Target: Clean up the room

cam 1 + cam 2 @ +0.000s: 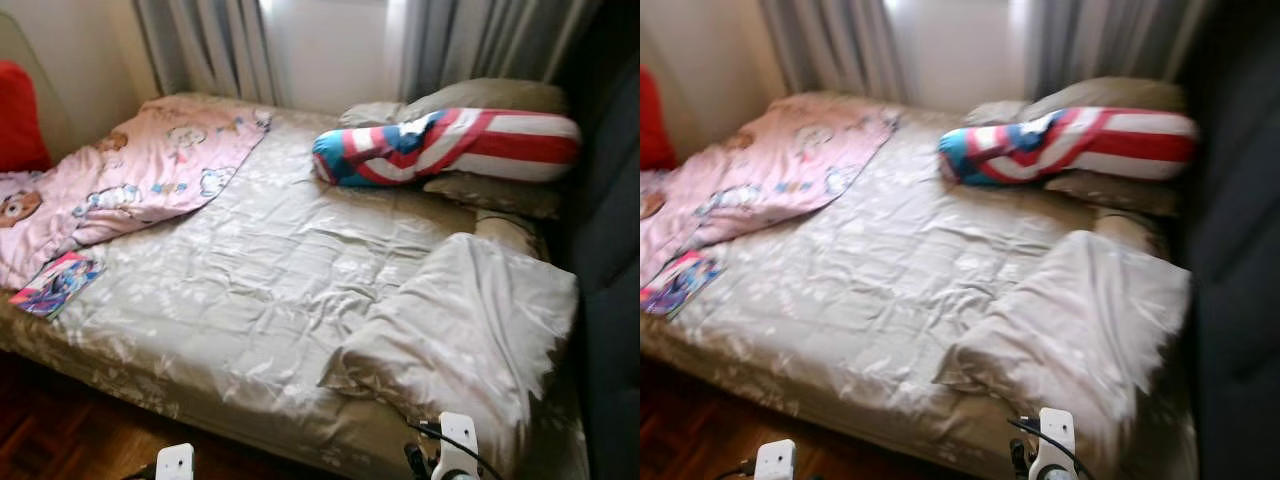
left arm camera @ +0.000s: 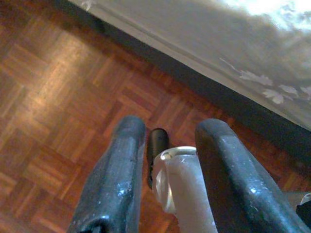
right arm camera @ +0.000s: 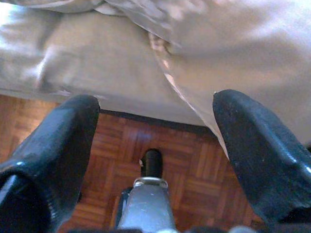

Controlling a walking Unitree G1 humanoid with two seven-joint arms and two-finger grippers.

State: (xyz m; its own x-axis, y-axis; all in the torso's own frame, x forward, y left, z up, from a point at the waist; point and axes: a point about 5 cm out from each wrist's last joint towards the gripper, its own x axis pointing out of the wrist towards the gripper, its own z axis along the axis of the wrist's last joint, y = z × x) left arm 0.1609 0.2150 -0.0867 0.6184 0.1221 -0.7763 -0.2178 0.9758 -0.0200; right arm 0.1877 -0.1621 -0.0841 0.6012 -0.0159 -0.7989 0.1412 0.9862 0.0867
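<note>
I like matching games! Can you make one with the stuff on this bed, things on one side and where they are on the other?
Things:
1. pink blanket
2. striped bolster
3. colourful book
4. beige pillow

Places:
A. near the bed's front edge, on the robot's left
B. near the bed's front right corner
C. spread over the far left of the bed
D. lying across the pillows at the far right

Pairs: 1-C, 2-D, 3-A, 4-B

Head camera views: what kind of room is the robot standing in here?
Most likely a bedroom. A bed with rumpled beige sheets fills the scene, with a striped bolster pillow near the head, a pink cartoon blanket, and grey curtains behind.
</note>
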